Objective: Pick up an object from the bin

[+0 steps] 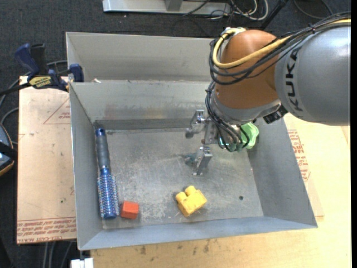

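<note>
Broadly, the grey metal bin (167,96) takes up the middle of the camera view, with sloping walls and a scuffed flat floor. The silver arm (326,66) reaches over its right rim, and an orange cover (245,66) looped with yellow cables (222,57) sits on the wrist above the bin's far right part.

Below that cover the gripper (199,144) hangs over the middle of the floor, somewhat toward the back wall. Its two metal fingers (201,162) stand apart, one nearer the back wall and one nearer the front, and bare floor shows in the gap, so the jaws are open and grip no thing.

A long blue hairbrush (105,177) lies along the left wall, with its handle toward the back and its bristled head toward the front corner, well apart from the gripper.

A yellow block (190,200) with studs on top lies on the floor near the front wall, on the near side of the lower finger but not touching it. It is the loose thing nearest the fingertips.

A green piece (250,134) shows at the right, partly hidden under the wrist and its dark cables, so its shape cannot be told.

A small red cube (129,209) rests just beside the brush head in the front left corner.
</note>
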Robot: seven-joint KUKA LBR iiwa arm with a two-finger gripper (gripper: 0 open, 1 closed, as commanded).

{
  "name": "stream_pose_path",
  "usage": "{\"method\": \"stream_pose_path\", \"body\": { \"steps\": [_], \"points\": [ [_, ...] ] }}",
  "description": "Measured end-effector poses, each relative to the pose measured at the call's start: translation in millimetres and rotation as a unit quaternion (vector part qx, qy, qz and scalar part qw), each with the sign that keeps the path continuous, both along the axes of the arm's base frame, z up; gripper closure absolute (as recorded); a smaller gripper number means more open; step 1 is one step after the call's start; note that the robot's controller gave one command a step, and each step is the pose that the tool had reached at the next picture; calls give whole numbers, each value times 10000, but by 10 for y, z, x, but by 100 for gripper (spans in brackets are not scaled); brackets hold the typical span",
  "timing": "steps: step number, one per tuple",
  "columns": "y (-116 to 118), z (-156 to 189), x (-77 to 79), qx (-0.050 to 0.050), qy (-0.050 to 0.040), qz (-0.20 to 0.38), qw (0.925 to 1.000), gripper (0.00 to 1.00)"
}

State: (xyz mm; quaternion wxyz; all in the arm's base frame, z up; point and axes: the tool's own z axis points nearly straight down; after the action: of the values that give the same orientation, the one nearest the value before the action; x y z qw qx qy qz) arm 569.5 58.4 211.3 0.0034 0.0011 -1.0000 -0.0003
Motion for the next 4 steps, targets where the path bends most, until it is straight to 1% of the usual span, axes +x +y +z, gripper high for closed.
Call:
{"method": "stream_pose_path", "body": {
  "steps": [1,2,3,4],
  "points": [
    [-864,-753,-358,-2,-11,1127,9936,0],
    [-101,-877,-712,27,-20,1801,9836,0],
    [-130,-1330,-739,8,-89,2283,9735,0],
    [-132,-1380,-502,20,-20,3249,9457,0]
  ]
}}
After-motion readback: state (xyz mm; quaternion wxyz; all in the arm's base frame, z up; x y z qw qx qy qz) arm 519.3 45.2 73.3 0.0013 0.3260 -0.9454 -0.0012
